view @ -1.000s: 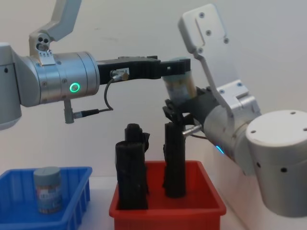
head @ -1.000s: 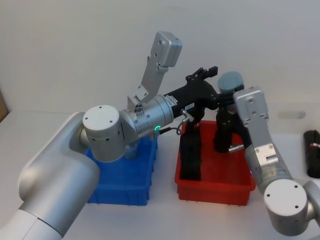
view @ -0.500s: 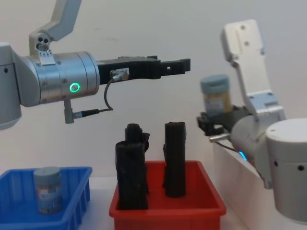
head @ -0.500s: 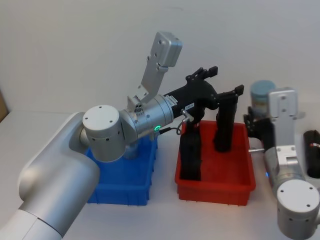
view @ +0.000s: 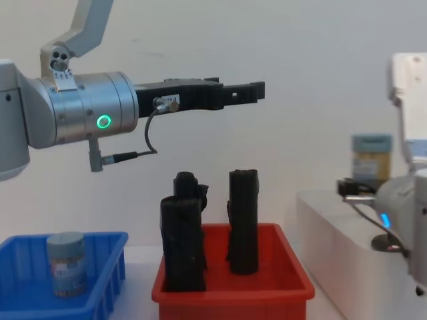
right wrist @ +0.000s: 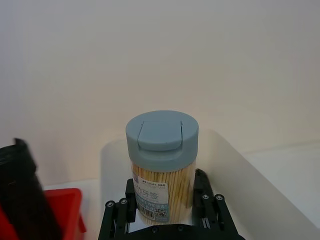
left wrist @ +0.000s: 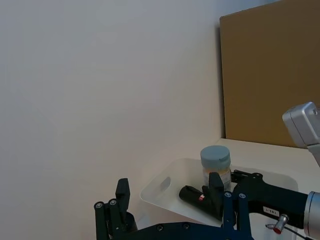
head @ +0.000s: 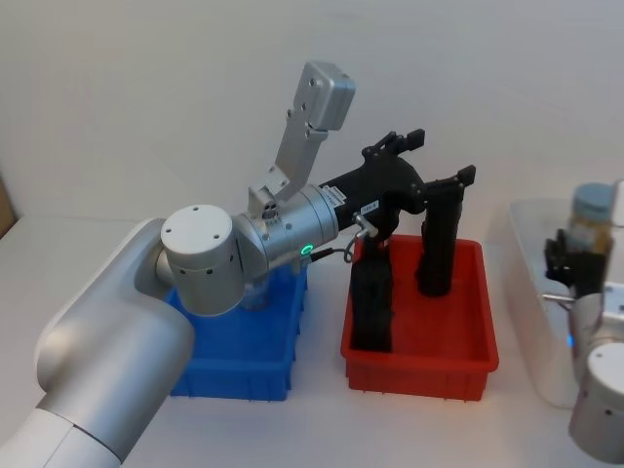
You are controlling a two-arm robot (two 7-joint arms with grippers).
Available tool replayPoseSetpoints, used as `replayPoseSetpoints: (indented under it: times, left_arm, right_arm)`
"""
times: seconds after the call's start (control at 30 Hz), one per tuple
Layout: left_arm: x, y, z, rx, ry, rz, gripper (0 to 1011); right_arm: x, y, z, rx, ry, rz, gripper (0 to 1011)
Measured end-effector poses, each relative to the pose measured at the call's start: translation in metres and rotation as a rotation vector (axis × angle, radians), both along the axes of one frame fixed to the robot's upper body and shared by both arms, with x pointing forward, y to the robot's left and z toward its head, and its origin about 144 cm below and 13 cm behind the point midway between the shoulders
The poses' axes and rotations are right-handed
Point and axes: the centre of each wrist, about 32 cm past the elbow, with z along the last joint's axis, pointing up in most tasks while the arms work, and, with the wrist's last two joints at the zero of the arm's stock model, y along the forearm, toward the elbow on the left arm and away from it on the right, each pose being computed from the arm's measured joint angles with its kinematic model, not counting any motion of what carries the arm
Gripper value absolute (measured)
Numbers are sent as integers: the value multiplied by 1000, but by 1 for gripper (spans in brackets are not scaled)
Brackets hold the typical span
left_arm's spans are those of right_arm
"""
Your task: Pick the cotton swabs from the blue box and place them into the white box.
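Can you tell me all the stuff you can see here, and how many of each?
Toothpick jars: two, grey-blue lids; one in the right gripper above the white box, one standing in the blue box.
Blue box: one, on the robot's left.
Red box: one, in the middle.
Black rolls: three upright in the red box, one lying in the white box.
White box: one, on the robot's right.
Cardboard box: one, brown, behind the white box.
Left gripper: black, open, empty, above the red box.
Right gripper: black, shut on a jar.
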Motion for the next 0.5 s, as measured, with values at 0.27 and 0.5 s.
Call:
replayPoseSetpoints:
  times: [0.27,0.5]
  left_arm:
    - [0,0,0,0,0,0,1004]
    - [0,0,0,0,0,0,1004]
  right_arm:
    - [11,-24,15,117,57,-103,624]
    - [18,-40,36,186,74,-139,624]
